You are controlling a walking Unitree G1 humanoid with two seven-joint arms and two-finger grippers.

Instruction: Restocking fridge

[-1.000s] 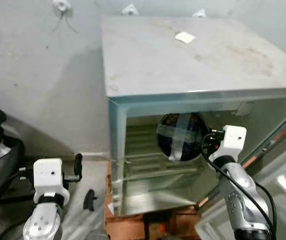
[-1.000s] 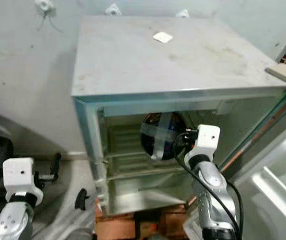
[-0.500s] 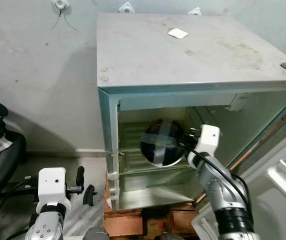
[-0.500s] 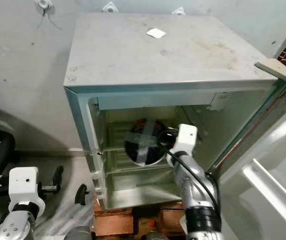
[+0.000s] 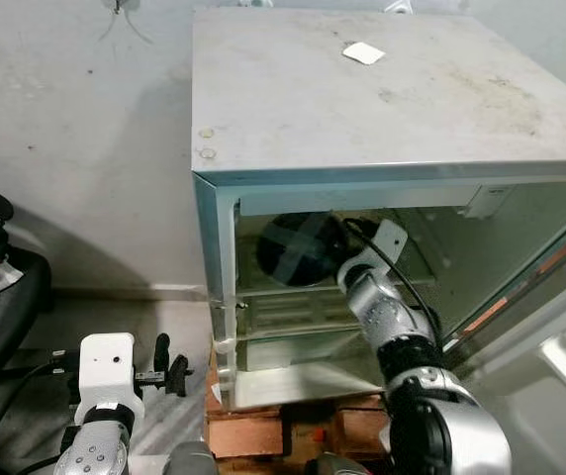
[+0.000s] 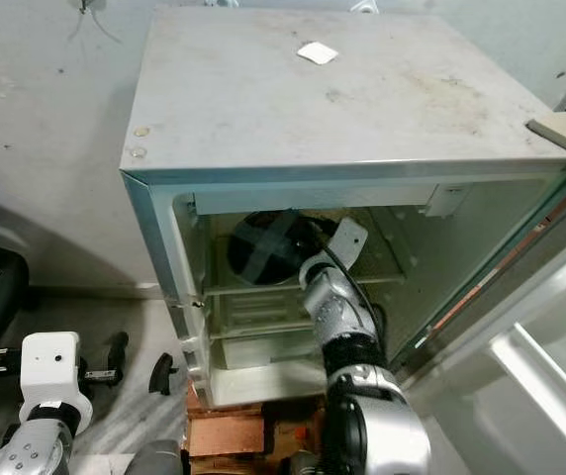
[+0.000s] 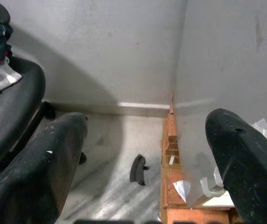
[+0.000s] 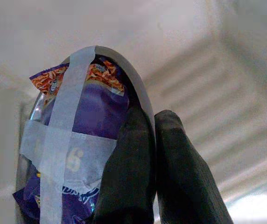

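The right hand (image 8: 154, 186) is reaching inside the open small fridge (image 5: 382, 109), its fingers pinching the rim of a dark bowl (image 5: 298, 249) crossed with tape and holding purple snack packets, up over the top shelf (image 5: 273, 297). The left hand (image 7: 147, 154) is hanging low beside the fridge, fingers spread apart.

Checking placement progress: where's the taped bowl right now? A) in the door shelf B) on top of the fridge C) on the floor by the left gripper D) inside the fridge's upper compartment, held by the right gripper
D: the taped bowl sits inside the open fridge, above the upper shelf, with the right gripper pinched shut on its rim; the left gripper hangs idle beside the fridge, near the floor.
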